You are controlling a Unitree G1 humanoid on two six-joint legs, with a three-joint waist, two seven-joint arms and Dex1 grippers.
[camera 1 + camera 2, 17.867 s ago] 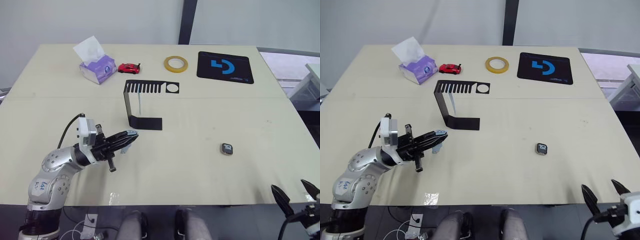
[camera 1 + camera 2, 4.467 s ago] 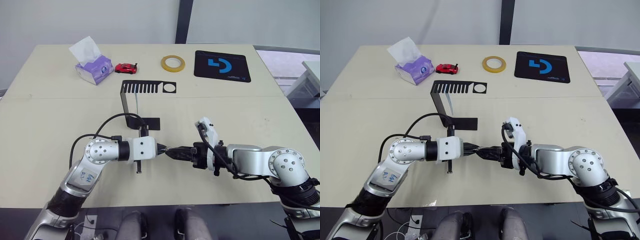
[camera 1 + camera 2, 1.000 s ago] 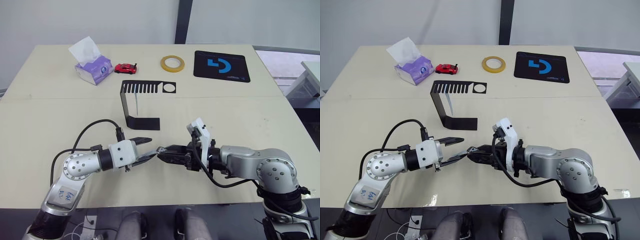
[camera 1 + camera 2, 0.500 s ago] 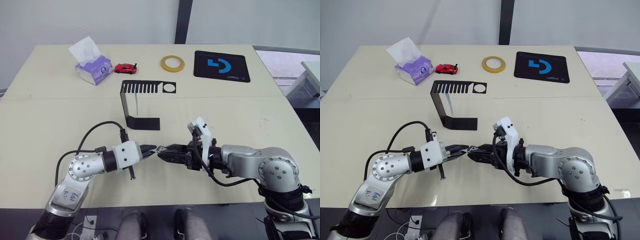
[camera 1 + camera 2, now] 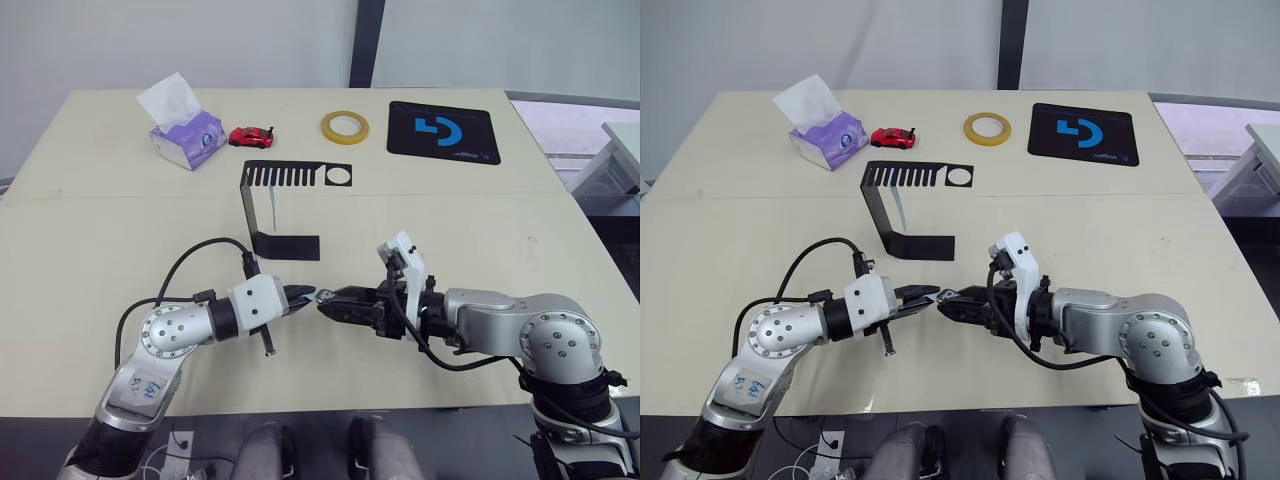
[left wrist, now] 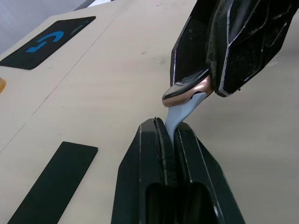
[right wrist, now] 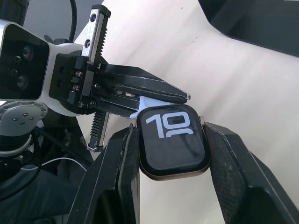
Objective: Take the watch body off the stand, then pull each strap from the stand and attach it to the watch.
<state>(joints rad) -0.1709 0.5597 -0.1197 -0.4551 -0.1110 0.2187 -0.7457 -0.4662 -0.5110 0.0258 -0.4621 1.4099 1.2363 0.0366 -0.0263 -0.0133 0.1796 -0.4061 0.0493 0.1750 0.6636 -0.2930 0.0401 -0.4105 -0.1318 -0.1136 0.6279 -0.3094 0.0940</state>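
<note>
Your right gripper (image 7: pixel 172 154) is clamped on the watch body (image 7: pixel 172 142), one finger on each side edge, screen facing the wrist camera with white digits showing. The case rim looks copper/rose-toned in both wrist views.

Your left gripper (image 6: pixel 169 137) is pinched tight on a pale blue strap (image 6: pixel 179 114). The strap sticks out from between the fingertips and its free end touches the edge of the watch body (image 6: pixel 185 91). I can't tell whether it is seated in the slot or just butted against it.

From the head camera: both grippers meet tip to tip over the near middle of the table (image 5: pixel 120 230), left gripper (image 5: pixel 302 298) coming in from your left, right gripper (image 5: pixel 332 300) from your right. The watch body and strap sit at that meeting point, held above the tabletop; both are too small there to make out detail.

The stand (image 5: pixel 270 205) is upright just beyond the grippers, base flat on the table, comb-slotted top plate with round hole pointing right. A second pale strap (image 5: pixel 898 211) hangs from the top plate near the upright.

Far side of the table: tissue box (image 5: pixel 186 135), red toy car (image 5: pixel 251 136), yellow tape roll (image 5: pixel 344 127), black mat with blue logo (image 5: pixel 444 132). All well apart from the grippers.
</note>
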